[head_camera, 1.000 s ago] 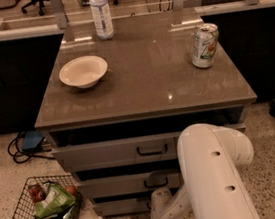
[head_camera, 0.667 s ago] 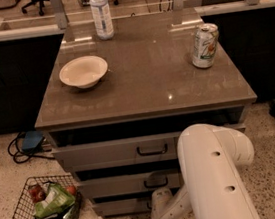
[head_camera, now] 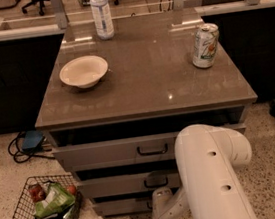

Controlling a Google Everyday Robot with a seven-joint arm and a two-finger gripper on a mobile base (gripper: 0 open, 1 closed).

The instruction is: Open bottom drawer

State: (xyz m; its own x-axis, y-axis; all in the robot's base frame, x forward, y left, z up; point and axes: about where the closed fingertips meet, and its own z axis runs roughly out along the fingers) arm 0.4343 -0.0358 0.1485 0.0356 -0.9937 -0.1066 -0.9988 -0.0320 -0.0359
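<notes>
Gripper [head_camera: 163, 218] hangs low, just before the bottom drawer [head_camera: 121, 206]

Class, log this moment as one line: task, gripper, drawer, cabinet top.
task: open bottom drawer | gripper: low, at the drawer's front | drawer: no inside showing | cabinet top: bowl, bottle, can

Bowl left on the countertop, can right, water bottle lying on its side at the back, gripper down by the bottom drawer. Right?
No: the camera view shows the water bottle standing upright at the back. Bowl left, can right, gripper low by the bottom drawer: correct.
</notes>
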